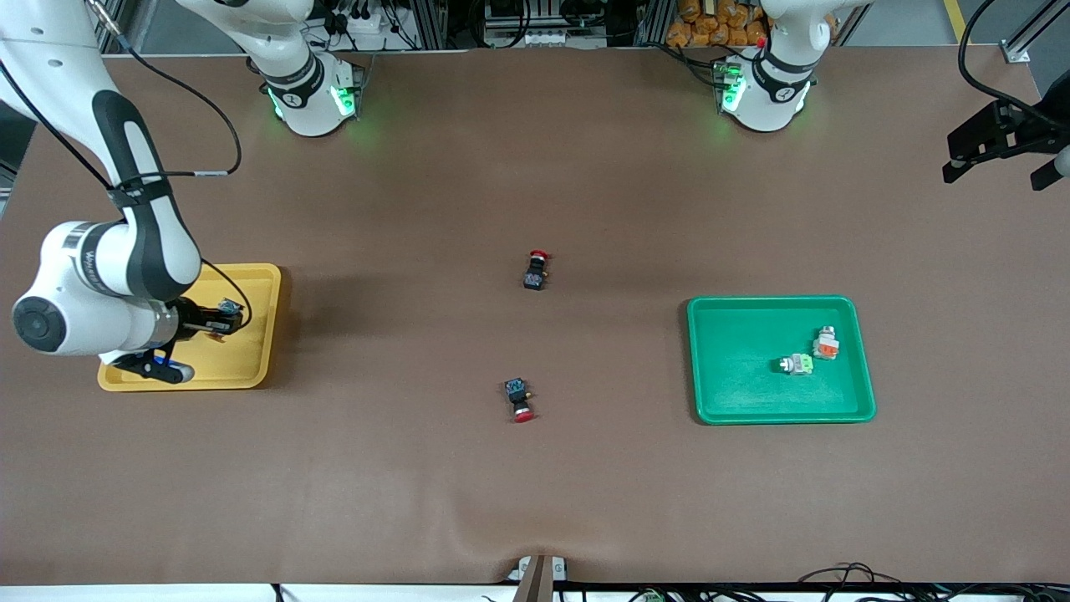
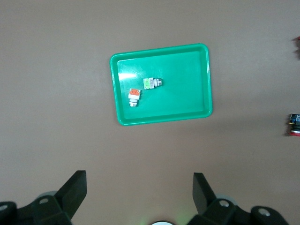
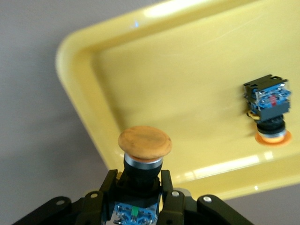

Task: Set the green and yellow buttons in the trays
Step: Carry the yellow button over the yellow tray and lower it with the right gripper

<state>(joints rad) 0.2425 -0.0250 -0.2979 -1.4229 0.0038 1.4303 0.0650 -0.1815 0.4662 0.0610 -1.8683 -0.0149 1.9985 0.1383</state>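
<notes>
Hidden or cut off: the right arm's wrist covered much of the yellow tray (image 1: 251,334) in the front view, so the button lying in it showed only in the right wrist view. The left gripper (image 1: 999,150) sat at the front view's edge, partly cropped.
Right gripper (image 3: 139,187): clenched on a yellow-capped button (image 3: 143,143), black body between the fingers, cap pointing outward, held over the yellow tray's rim.
Left gripper: fingers spread wide, grasping nothing, waiting high over the table at the left arm's end.
Yellow tray: at the right arm's end of the table; one second yellow-capped button (image 3: 268,108) lay inside on its side.
Green tray (image 1: 752,334): toward the left arm's end; it held a pale green button (image 1: 797,364) and an orange-red button (image 1: 826,344), close together near one rim.
Red-capped switches: two on the bare table (image 1: 535,502) between the trays, one (image 1: 537,269) farther from the front camera, the other (image 1: 519,399) nearer.
</notes>
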